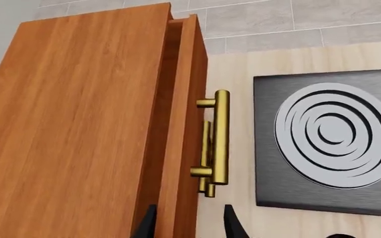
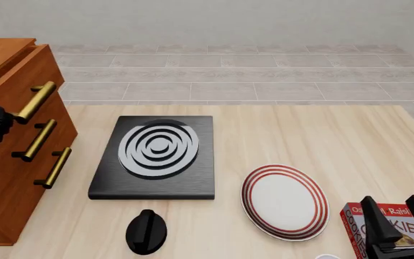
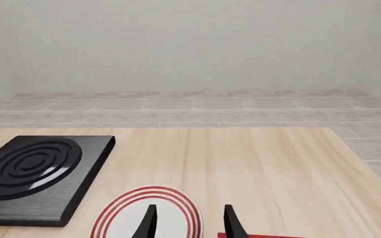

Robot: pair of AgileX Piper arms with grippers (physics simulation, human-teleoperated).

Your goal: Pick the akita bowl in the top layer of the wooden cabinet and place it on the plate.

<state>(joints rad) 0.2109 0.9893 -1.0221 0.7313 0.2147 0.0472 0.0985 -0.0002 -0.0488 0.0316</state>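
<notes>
Though ajar, top layer [image 1: 185,124] before left gripper [image 1: 189,223]

Showing reddish-brown grained wood on the wooden cabinet [image 2: 6,162], satiny brass on its bar handles [image 1: 221,136]; gleaming glossy white on the plate [image 2: 284,200]; lying matt and pale, the wooden table [image 2: 315,135].

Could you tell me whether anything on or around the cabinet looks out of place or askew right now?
The top drawer of the reddish-brown wooden cabinet stands slightly out from the cabinet front, a dark gap showing along its edge in the left wrist view; the two lower drawers look flush. Nothing looks spilled or damaged.
</notes>
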